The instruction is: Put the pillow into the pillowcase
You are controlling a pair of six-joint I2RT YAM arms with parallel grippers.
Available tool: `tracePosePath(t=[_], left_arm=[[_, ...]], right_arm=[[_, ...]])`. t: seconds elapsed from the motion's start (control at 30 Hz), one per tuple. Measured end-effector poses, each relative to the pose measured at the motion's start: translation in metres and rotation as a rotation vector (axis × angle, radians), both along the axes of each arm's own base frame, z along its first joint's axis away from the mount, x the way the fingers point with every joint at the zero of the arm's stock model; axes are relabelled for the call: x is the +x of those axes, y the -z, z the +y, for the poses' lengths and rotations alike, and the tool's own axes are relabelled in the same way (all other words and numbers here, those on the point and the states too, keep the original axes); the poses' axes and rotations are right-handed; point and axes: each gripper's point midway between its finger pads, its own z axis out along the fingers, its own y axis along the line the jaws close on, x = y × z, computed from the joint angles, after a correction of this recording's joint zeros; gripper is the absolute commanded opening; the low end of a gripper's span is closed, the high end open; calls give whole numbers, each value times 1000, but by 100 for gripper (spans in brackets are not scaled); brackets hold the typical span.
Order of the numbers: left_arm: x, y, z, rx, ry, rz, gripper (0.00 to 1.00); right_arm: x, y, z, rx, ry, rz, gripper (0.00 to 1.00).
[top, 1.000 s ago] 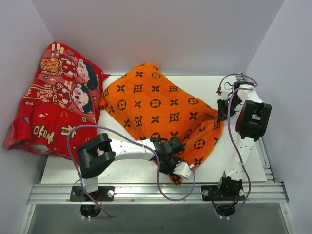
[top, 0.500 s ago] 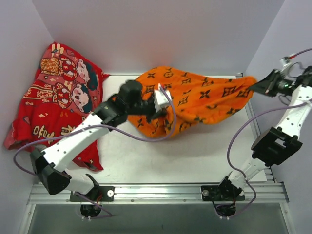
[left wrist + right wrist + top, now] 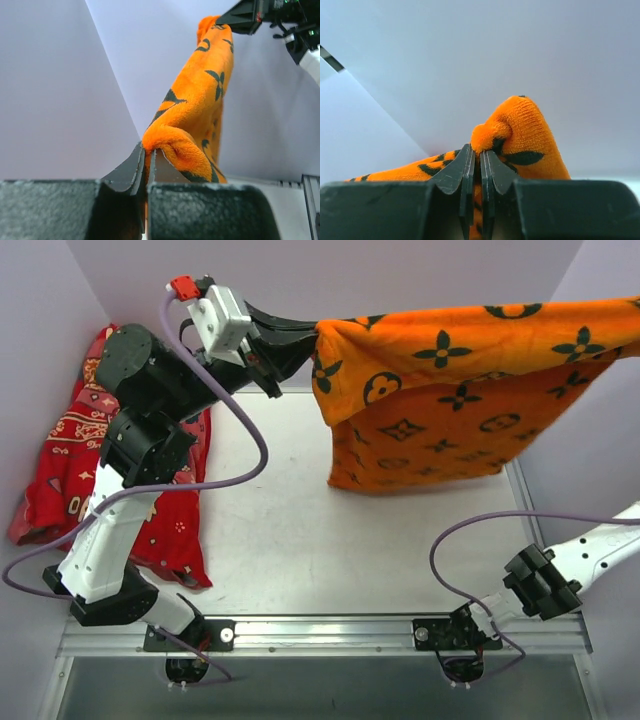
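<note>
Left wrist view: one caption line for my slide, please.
Left tool shut on a corner of the bright orange monogram-printed fabric pillowcase.

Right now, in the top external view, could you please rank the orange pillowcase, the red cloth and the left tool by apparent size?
1. orange pillowcase: largest, though it is raised toward the camera, which flatters it.
2. red cloth: partly hidden behind the left arm.
3. left tool: smallest, clamped on the pillowcase corner.

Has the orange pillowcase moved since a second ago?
Yes. It lay crumpled on the table beside the red cartoon cloth; now the pillowcase hangs stretched above the table between the left hand and right hand, rightward of that cloth.
</note>
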Motion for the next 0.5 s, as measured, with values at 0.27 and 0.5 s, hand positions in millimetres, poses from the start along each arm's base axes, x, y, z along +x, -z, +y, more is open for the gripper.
tracePosePath(t=[0.27,0.5], left_arm=[[-16,-45,15,-124,28,-18,0],[58,22,52,-97,-182,91,0]], right_arm=[[-37,-81,36,-68,64,-306,0],[75,4,114,-9,-106,-147,0]])
